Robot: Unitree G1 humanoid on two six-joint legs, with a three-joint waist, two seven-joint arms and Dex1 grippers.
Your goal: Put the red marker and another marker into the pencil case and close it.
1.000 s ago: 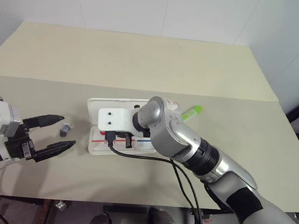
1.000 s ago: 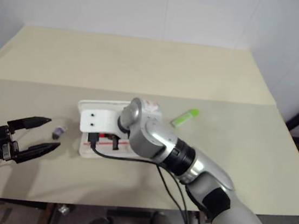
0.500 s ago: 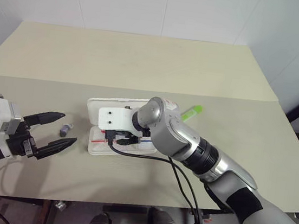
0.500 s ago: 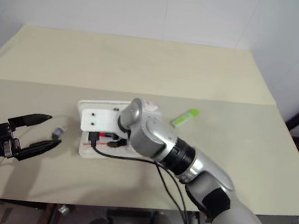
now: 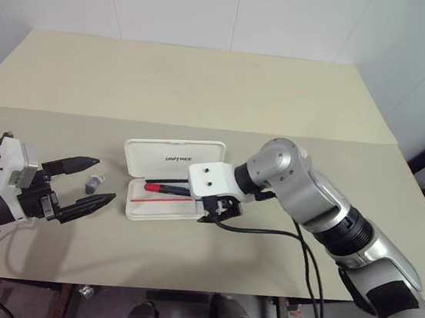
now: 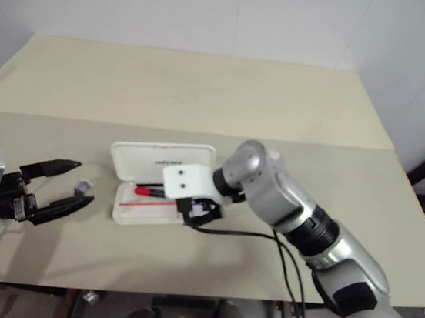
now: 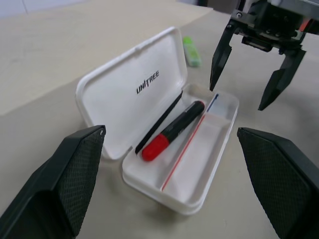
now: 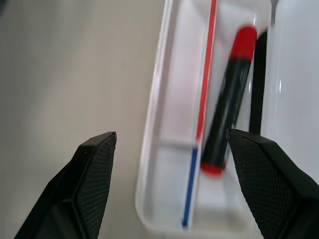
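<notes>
We see the pencil case (image 5: 170,177) lying open mid-table, its lid laid back, the red marker (image 7: 172,130) resting in the tray against the hinge side. Our right gripper (image 7: 249,69) hangs spread over the tray's right end. Our left gripper (image 5: 89,184) waits spread to the left, beside what may be a small grey cap (image 5: 93,185); a green marker (image 7: 191,50) lies past the case, with bare table (image 5: 190,86) beyond.

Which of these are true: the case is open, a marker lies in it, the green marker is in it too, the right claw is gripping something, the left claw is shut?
The pencil case is open: true.
The red marker lies in its tray: true.
The green marker is in it too: false, it lies on the table beyond the lid.
The right gripper grips something: false, open and empty.
The left gripper is shut: false, open.
</notes>
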